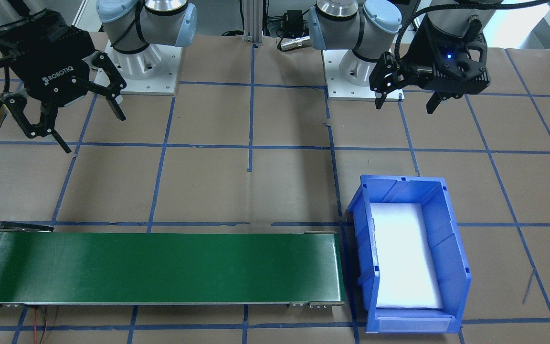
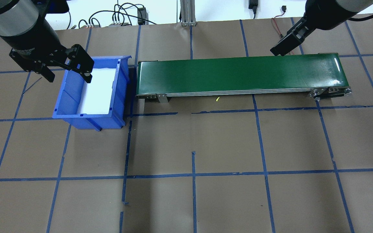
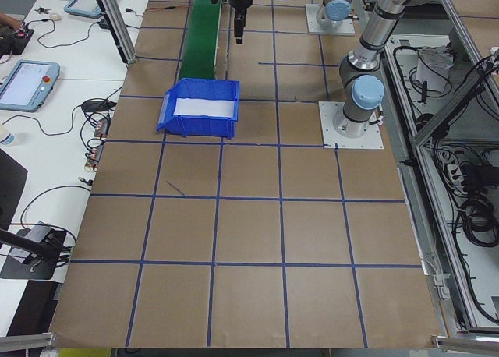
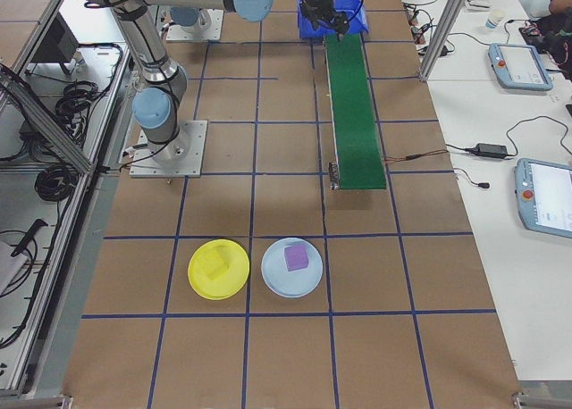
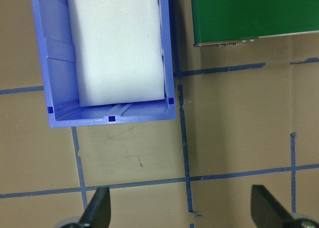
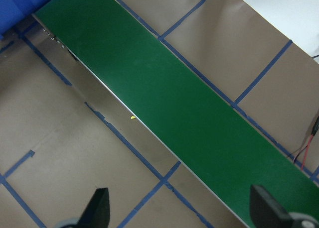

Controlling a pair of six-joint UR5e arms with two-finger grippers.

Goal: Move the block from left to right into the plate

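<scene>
Flat round yellow plate [image 4: 218, 269] — square foam block [image 4: 214, 264] inside

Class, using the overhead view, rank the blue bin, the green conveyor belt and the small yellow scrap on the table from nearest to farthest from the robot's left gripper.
1. Blue bin: directly under the left gripper, at the view's left.
2. Green conveyor belt: beside the bin, stretching right.
3. Yellow scrap: on the paper just in front of the belt, near its middle.
</scene>
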